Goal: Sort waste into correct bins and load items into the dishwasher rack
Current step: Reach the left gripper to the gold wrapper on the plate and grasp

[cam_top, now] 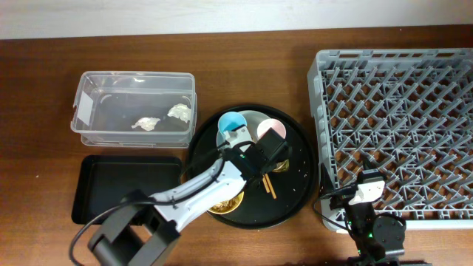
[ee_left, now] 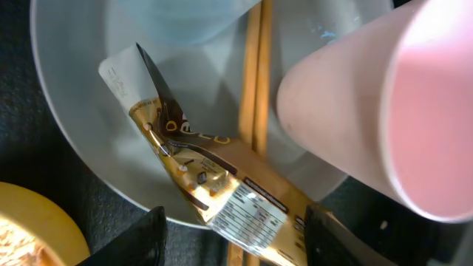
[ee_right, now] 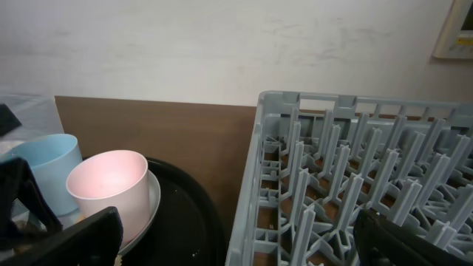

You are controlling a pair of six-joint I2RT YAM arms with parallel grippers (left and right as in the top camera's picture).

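Wood table (cam_top: 244,66), round tray (cam_top: 292,203) centre. Your left claw (ee_left: 236,240) is part open, straddling the wrapper (ee_left: 222,185) on the plate (ee_left: 81,125), lined up for a pinch I'd say; chopsticks (ee_left: 255,74) and pink cup (ee_left: 355,111) crowd it. Your right claw (ee_right: 236,229): wide, empty, parked by the rack (ee_right: 310,100). Farther off, tub (cam_top: 133,74) holds two tissue wads (cam_top: 145,123).

The gold foil wrapper (ee_left: 222,181) is hemmed in at frame right by the pink cup (ee_left: 355,111), with the chopsticks (ee_left: 255,89) running beneath it. Bare plate (ee_left: 74,111) is seen at frame left.
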